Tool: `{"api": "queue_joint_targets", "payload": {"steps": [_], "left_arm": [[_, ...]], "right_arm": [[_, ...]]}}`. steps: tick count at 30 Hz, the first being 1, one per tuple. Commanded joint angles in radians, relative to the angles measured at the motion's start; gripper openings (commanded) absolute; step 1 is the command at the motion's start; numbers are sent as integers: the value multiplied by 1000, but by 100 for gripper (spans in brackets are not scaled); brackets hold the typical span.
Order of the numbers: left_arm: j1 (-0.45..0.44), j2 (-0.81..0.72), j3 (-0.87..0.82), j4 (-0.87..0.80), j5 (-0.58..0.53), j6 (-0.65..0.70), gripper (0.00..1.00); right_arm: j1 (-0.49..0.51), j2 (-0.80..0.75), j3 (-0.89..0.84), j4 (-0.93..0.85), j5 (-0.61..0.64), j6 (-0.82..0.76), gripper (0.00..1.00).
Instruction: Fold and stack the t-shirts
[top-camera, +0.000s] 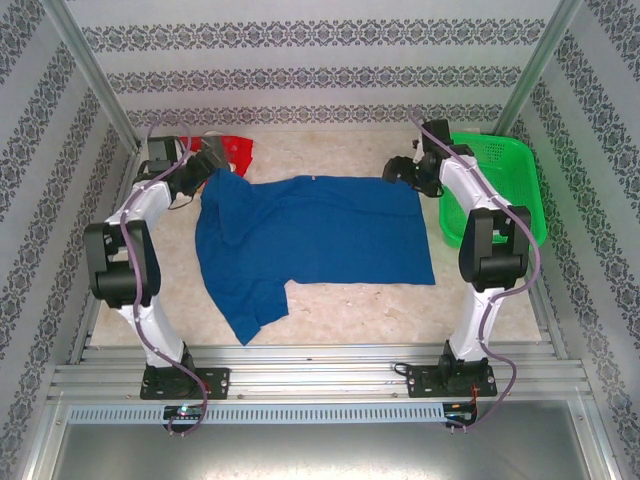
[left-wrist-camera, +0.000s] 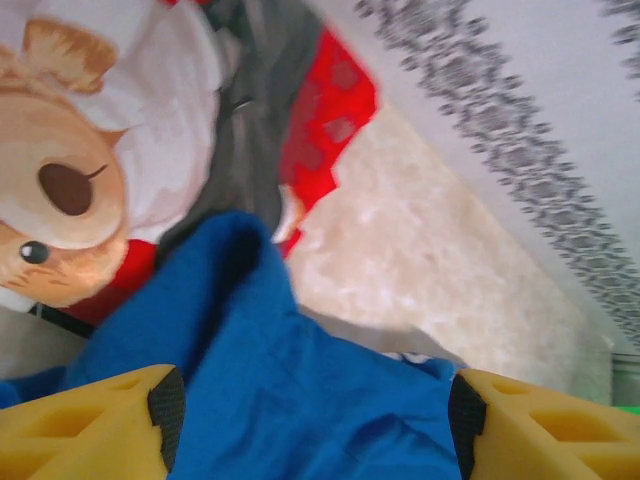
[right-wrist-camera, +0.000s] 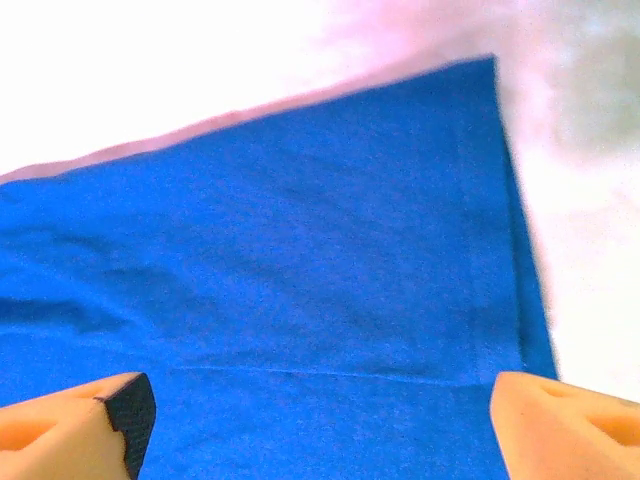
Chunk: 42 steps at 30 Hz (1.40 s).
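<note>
Blue t-shirt (top-camera: 320, 235) lies spread, red t-shirt (top-camera: 236, 150) seemingly folded

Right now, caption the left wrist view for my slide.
Open left end effector straddling a bunched royal-blue cloth t-shirt, a red teddy-bear-print t-shirt beyond on the beige tabletop.

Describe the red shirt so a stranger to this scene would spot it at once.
Look to the table's far left corner, behind the spread blue t-shirt. The red t-shirt lies folded there; it alone is red, with a teddy-bear print.
</note>
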<state>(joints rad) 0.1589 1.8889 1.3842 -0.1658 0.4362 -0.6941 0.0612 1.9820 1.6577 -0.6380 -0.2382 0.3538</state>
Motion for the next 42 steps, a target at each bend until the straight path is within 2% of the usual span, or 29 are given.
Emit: {"api": "queue_joint_targets", "payload": {"steps": [1,6,10,12,18,25,36,42], "left_arm": [[26,66,58,-24,59,54,70],[37,124,100,-14,77,96,67],[37,170,136,71,132,75,62],[37,191,168,58,140,82,59],[37,271,306,-107,136,179,54],[25,341,455,-285,165,327,54],[-7,418,568,-409,144,374,54],[-12,463,634,-508,122,416,46]], "right_arm": [[17,-42,-45,50,-61,-35,93],[8,-21,-46,42,-65,-39,93],[5,15,-19,42,-80,-25,93],[6,33,-5,40,-86,-17,93],[6,52,2,39,-96,-15,93],[6,51,1,37,-99,-15,93],[12,39,-2,38,-102,-22,94],[12,30,-6,34,-96,-26,94]]}}
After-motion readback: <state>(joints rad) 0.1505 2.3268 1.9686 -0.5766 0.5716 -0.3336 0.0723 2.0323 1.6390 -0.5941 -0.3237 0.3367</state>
